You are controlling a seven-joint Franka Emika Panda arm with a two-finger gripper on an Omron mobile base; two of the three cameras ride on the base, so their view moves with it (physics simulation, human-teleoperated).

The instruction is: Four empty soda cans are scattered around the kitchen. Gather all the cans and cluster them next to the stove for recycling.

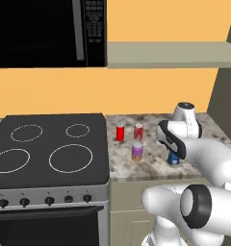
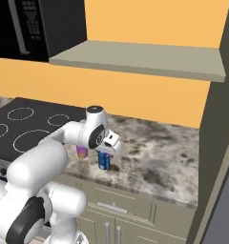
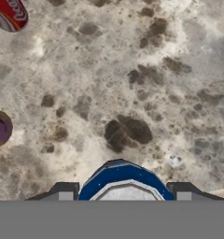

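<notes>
The counter (image 1: 204,126) is mottled grey-brown stone. It runs from the right side of the stove (image 1: 50,144) to a dark panel at the right. The stove has a flat black glass cooktop with four white ring outlines and a steel front with black knobs. A black microwave (image 1: 45,31) hangs above the stove. A grey-green shelf (image 1: 170,54) runs along the orange wall (image 1: 136,91) over the counter. Grey-green cabinets (image 2: 135,209) sit under the counter.

Four soda cans stand upright on the counter near its stove-side edge. Two red cans (image 1: 120,133) and (image 1: 138,131) stand side by side toward the back. The purple can (image 1: 137,152) with the orange lower band stands in front of them, nearer the front edge. The blue can (image 2: 104,161) stands to the right of the purple can, close to the front edge.

The end effector (image 3: 123,191) points down over the blue can. Its two fingers (image 3: 62,192) stand on either side of the can's silvery top, and the jaws appear closed on the can. The base of the can appears to rest on the counter.

In the left base view the arm covers most of the blue can. In the right base view the arm hides the top of the purple can. In the hand view the purple can and one red can are cut off by the frame edge, and the fingertips are cut off at the bottom.
</notes>
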